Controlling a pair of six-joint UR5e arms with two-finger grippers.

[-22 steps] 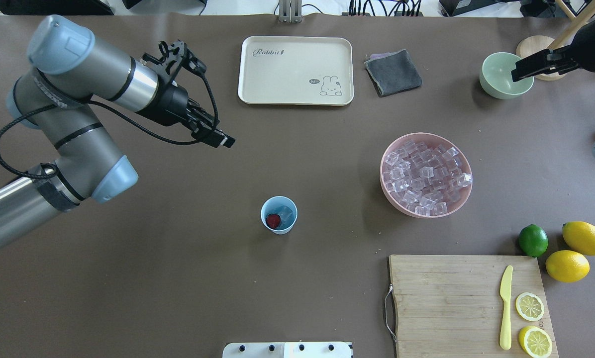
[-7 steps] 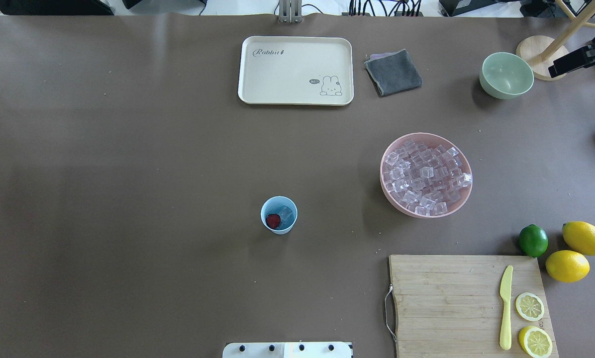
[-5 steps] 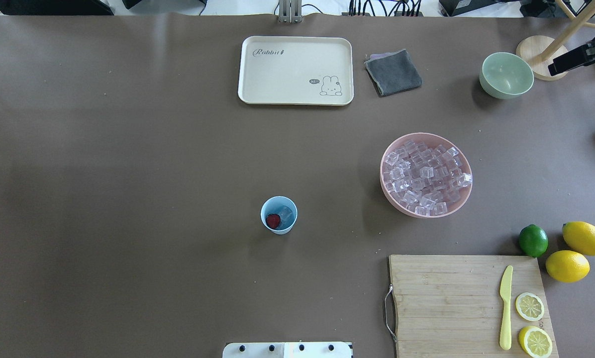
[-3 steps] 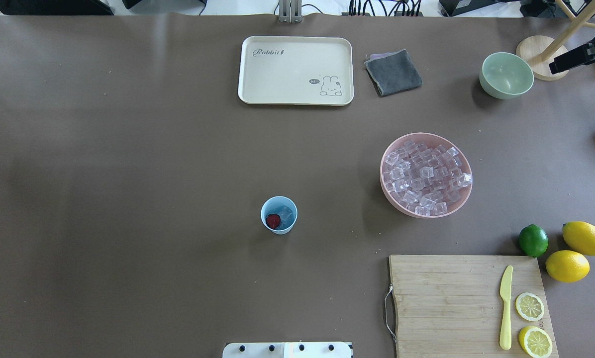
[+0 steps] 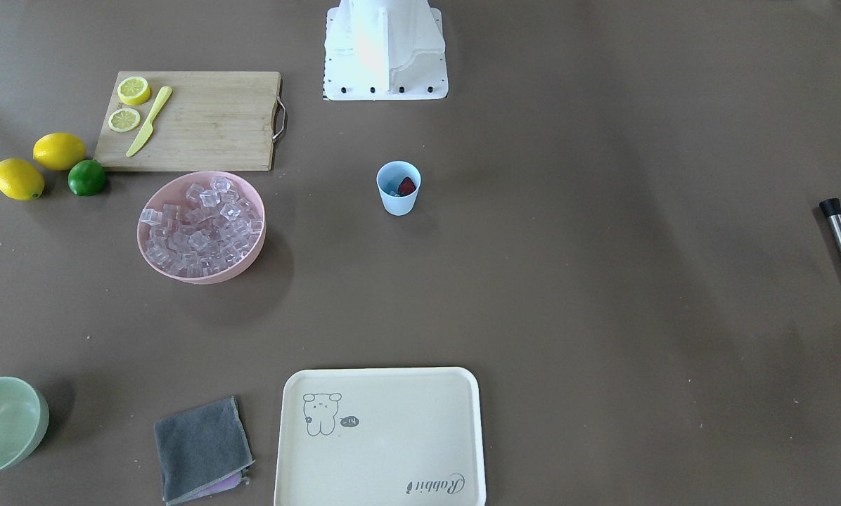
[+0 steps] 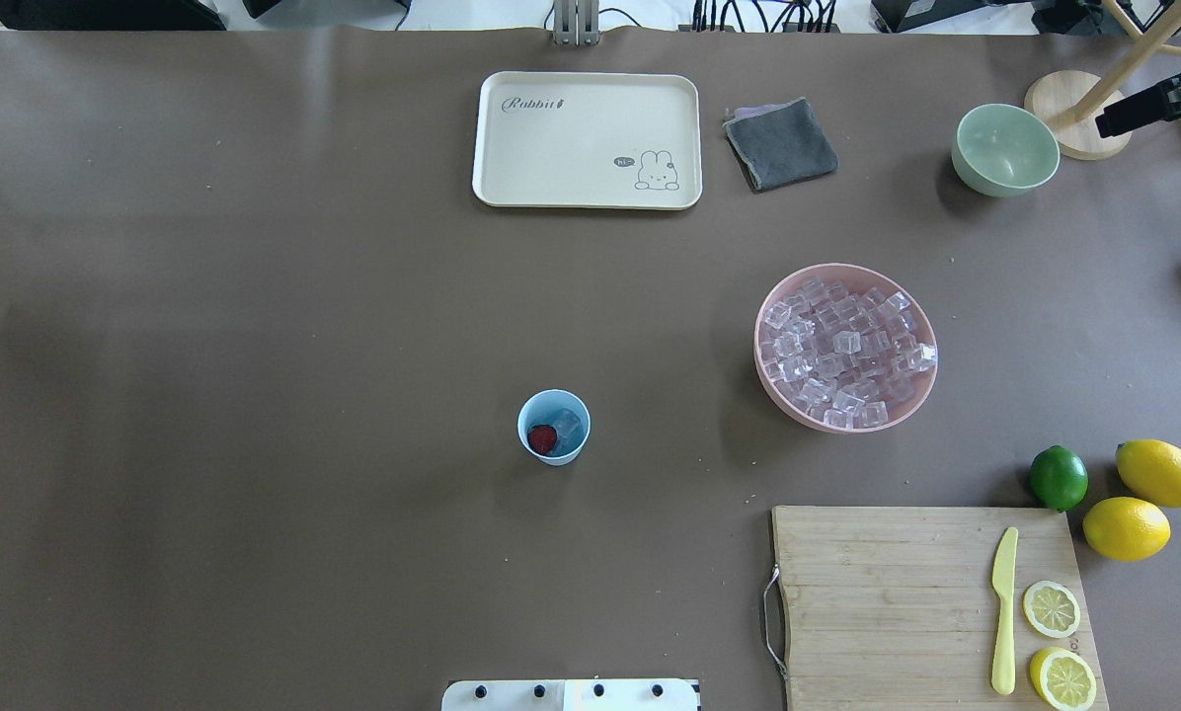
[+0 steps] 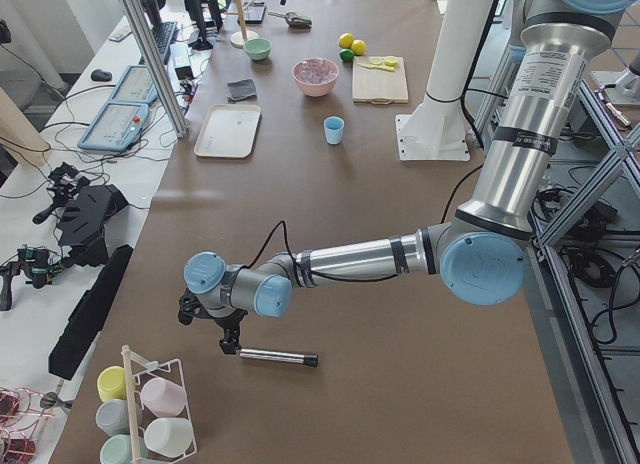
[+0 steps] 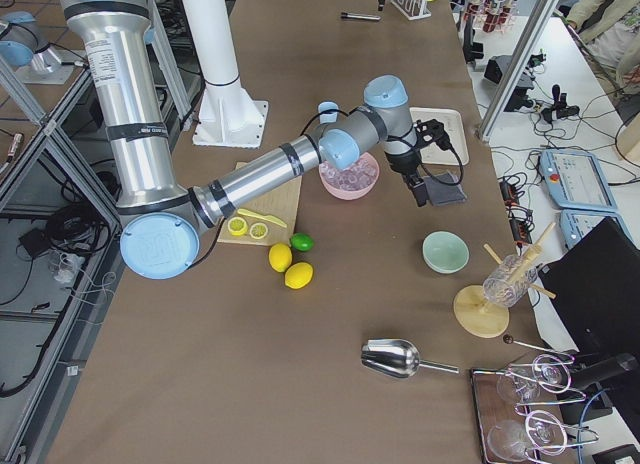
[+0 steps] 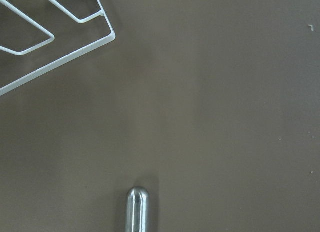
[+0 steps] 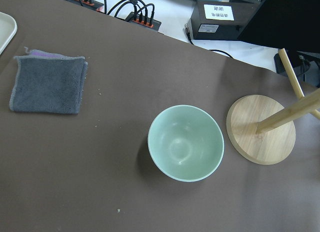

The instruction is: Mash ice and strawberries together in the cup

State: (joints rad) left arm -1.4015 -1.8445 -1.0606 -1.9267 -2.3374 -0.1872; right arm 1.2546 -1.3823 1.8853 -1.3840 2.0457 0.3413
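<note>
**A:** Gone from the upper left of the overhead view is the left arm. Its left pincer [image 7: 230,344] now hangs low over one end of a metal rod [image 7: 278,357] that lies on the bench [image 6: 255,395], at the lower left of the left-side view. The right pincer [image 6: 1109,122] has slid a touch toward the upper right corner.

**B:** Is either one gripping anything?

**A:** The right one isn't, but I cannot tell for the left. The left wrist camera shows only the rod's rounded, polished tip and no fingers. The rod looks flat on the bench, not lifted.

**B:** And the cup?

**A:** The cup [image 6: 554,427] stands upright near the centre of the frame, a smooth, tapered, light blue plastic tumbler. Inside lie one dark red strawberry [image 6: 542,438] and a clear ice cube [image 6: 566,426], side by side and both whole.

**B:** So the loading is done and the mashing isn't.

**A:** That's my reading. A tool has yet to be fetched and pressed in. More hard, glossy cubes fill the pink bowl [image 6: 778,400] at right.
</note>
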